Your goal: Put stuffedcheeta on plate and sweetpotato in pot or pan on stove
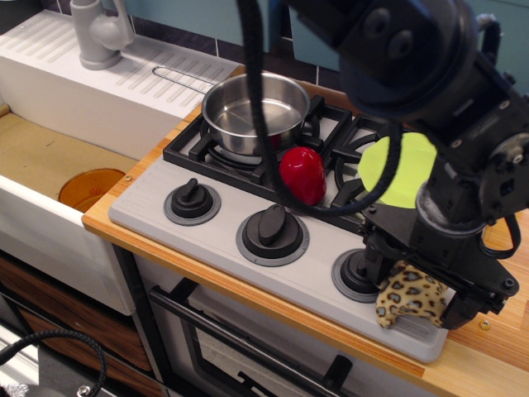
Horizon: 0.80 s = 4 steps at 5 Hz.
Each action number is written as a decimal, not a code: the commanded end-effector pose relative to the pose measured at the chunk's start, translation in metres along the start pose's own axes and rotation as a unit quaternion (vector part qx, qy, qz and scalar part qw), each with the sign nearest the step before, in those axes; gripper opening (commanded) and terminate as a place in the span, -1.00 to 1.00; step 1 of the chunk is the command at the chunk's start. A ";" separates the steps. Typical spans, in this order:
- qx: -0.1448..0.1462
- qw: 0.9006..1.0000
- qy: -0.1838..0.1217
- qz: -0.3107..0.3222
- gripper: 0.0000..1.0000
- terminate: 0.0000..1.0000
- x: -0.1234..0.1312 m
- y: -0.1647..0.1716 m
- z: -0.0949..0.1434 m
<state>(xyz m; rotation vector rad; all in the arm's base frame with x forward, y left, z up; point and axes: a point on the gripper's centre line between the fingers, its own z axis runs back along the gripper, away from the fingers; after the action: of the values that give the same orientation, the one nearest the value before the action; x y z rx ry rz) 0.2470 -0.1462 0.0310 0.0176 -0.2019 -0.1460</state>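
Observation:
The stuffedcheeta (410, 298) lies at the front right corner of the grey stove (225, 225), beside the right knob. My gripper (419, 287) has come down over it, its two black fingers (374, 263) standing either side of the toy, open; I cannot see if they touch it. The lime-green plate (402, 169) sits on the right burner, partly hidden by my arm. The red sweetpotato (302, 175) stands on the stove between the burners. The steel pan (254, 112) is empty on the left burner, its wire handle pointing back left.
Three black knobs (273, 235) line the stove front. A sink (41, 157) at left holds an orange disc (89, 188), with a grey faucet (99, 33) behind. Wooden counter (496, 351) borders the stove on the right. My arm and cable hang over the right burner.

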 end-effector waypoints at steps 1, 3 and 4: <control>-0.028 0.999 -0.017 0.002 -1.00 -1.00 0.012 -0.007 0.001; -0.021 1.000 0.002 -0.017 -1.00 -1.00 0.028 -0.001 0.034; -0.019 0.999 0.018 -0.027 -1.00 -1.00 0.045 0.003 0.060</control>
<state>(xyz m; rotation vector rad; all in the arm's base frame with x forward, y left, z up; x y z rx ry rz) 0.2725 -0.1465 0.0765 0.0213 -0.0808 -0.2071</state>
